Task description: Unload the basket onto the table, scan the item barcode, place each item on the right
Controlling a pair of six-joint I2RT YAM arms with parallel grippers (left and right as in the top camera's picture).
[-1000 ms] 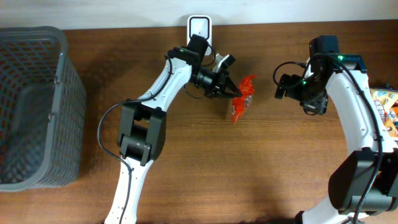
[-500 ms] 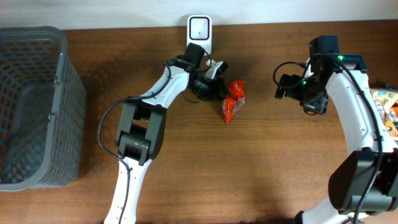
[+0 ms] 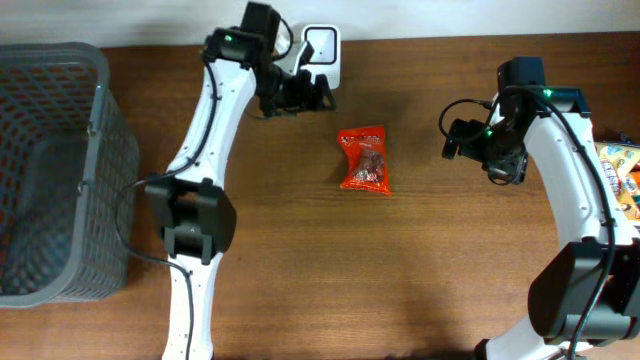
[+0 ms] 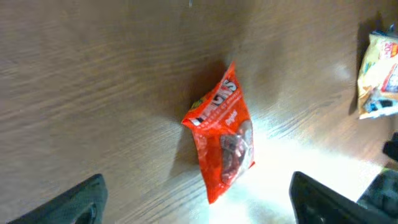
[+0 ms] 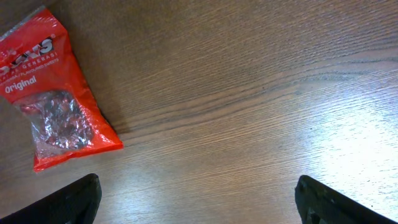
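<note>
From above, the big change is plain: a second ago the left fingers [image 3: 318, 96] were clamped on the red packet [image 3: 365, 160] and holding it up just right of the scanner [image 3: 322, 48]. Now they are standing spread and empty, pulled back to the far edge beside the scanner. The packet is lying flat on the bench [image 3: 300, 260], alone, near and right of the scanner, between the two arms and well apart from the basket [image 3: 60, 60] on the left. Its long axis is running far to near with a slight tilt. The right fingers [image 3: 449, 150] are hanging released to the packet's right, touching nothing. I am reading this as the pass at the scanner being over or the packet dropped; whether a scan registered, I cannot tell.

Through the left wrist, both fingers are showing wide apart at the bottom corners, and the packet is sitting between them farther off, printed face up, with a second packet [image 4: 380, 74] at the right edge.

Through the right wrist, the fingers are also wide apart. The packet is lying at the upper left, name end toward the corner, clear window below. No barcode is showing, so it is probably facing the bench.
</note>
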